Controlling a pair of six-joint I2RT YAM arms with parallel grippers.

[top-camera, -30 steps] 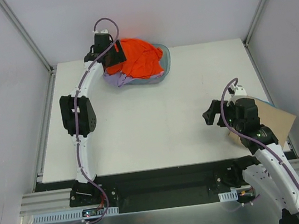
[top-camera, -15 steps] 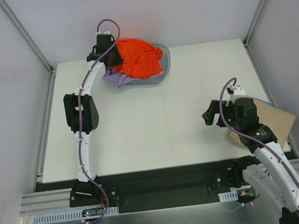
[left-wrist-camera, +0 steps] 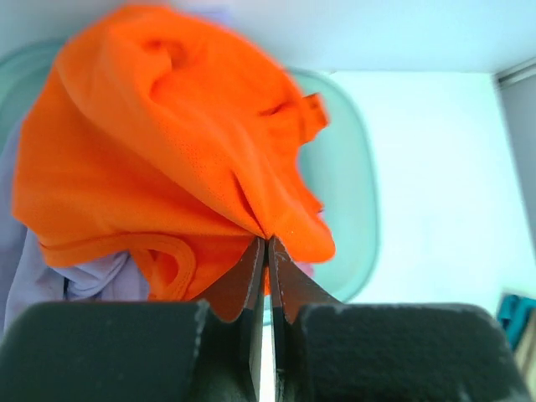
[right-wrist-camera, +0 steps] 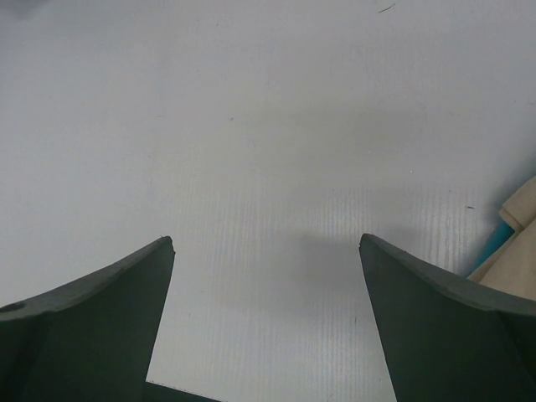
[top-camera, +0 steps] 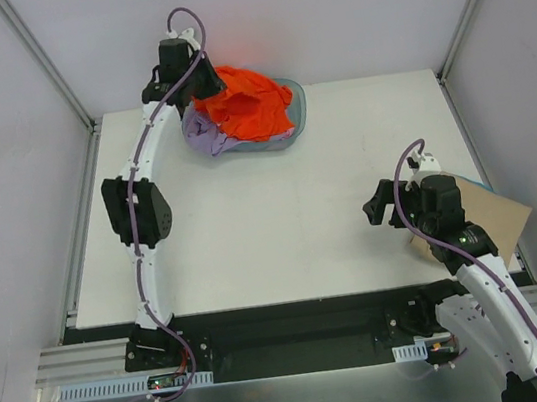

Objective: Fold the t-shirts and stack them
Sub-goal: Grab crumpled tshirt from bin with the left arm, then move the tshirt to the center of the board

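An orange-red t-shirt (top-camera: 249,103) (left-wrist-camera: 159,159) lies bunched on top of a pile in the teal tub (top-camera: 297,106) at the table's far edge. Under it a lavender t-shirt (top-camera: 206,137) (left-wrist-camera: 25,268) spills over the tub's left side. My left gripper (top-camera: 199,88) (left-wrist-camera: 266,243) is shut on a fold of the orange-red t-shirt's left edge, and the cloth rises toward the pinch. My right gripper (top-camera: 383,206) (right-wrist-camera: 266,244) hangs open over bare table at the right, nothing between its fingers. A bit of pink cloth shows under the orange-red t-shirt.
A tan cardboard sheet (top-camera: 498,217) lies at the table's right edge behind the right arm; its corner (right-wrist-camera: 515,243) shows in the right wrist view. The teal tub's rim (left-wrist-camera: 356,193) curves to the right of the held cloth.
My left gripper has shut on the orange-red t-shirt's edge and drawn up and back a little, lifting the cloth there. The right arm has stayed put.
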